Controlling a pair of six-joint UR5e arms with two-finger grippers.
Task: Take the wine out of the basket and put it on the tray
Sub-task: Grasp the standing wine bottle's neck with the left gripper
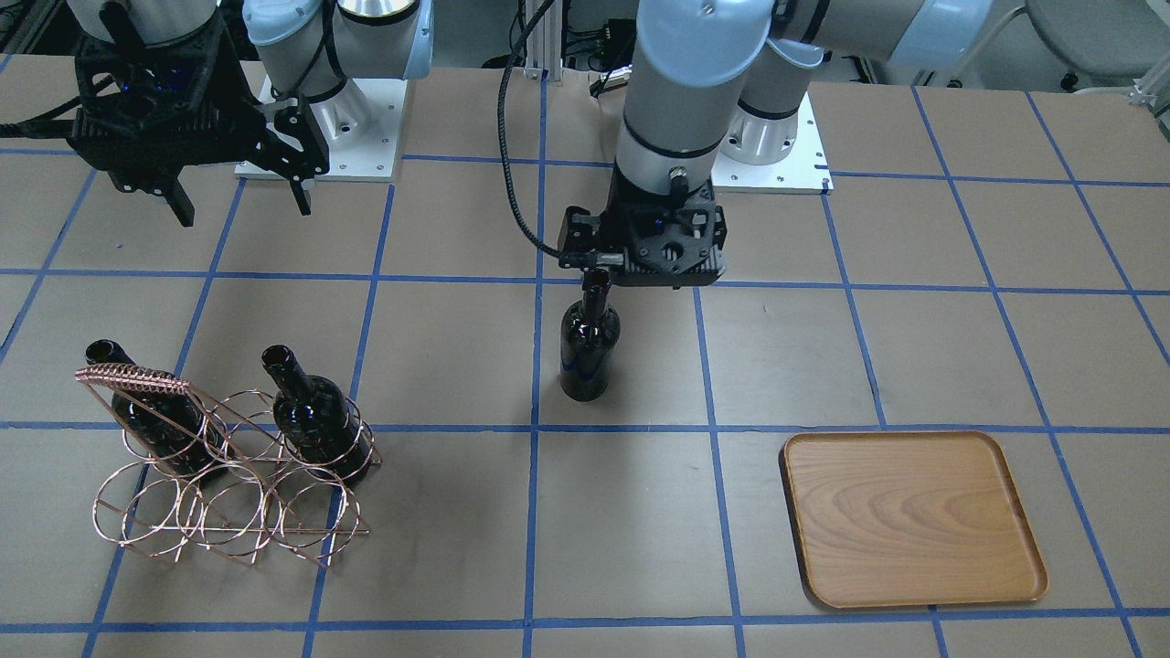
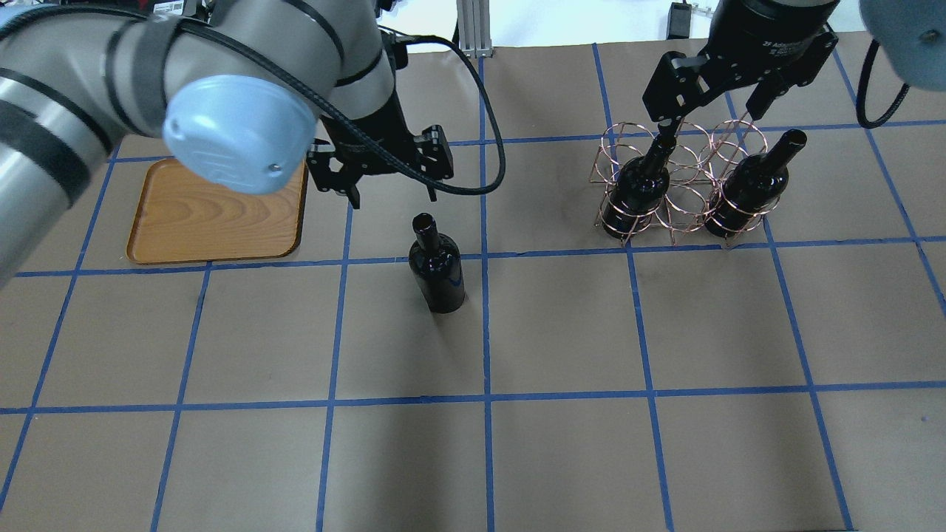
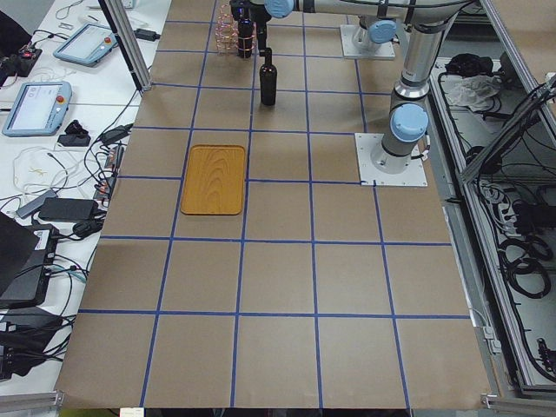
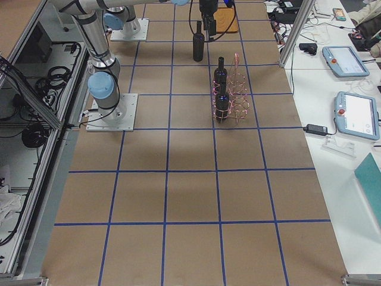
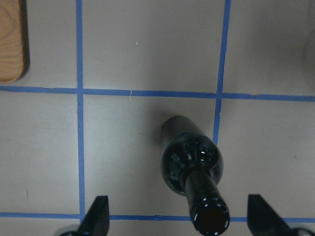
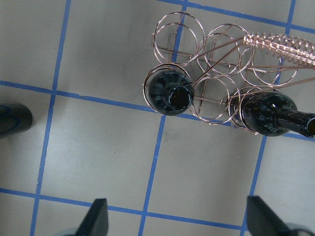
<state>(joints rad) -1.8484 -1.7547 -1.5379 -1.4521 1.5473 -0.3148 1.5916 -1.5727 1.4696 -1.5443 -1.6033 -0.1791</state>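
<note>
One wine bottle [image 1: 588, 345] stands upright on the table between basket and tray; it also shows in the overhead view [image 2: 437, 270]. My left gripper [image 2: 393, 193] is open just above it. In the left wrist view the bottle's mouth [image 5: 211, 220] lies between the spread fingertips [image 5: 98, 212], untouched. The copper wire basket [image 1: 228, 498] holds two more bottles [image 1: 146, 411] [image 1: 315, 416]. My right gripper [image 2: 709, 124] is open and empty above the basket [image 2: 684, 188]. The wooden tray [image 1: 909, 516] is bare.
The table is brown paper with a blue tape grid. The arm bases on white plates [image 1: 320, 151] stand at the robot's edge. Tablets and cables [image 3: 39, 104] lie on a side table beyond the table's long edge.
</note>
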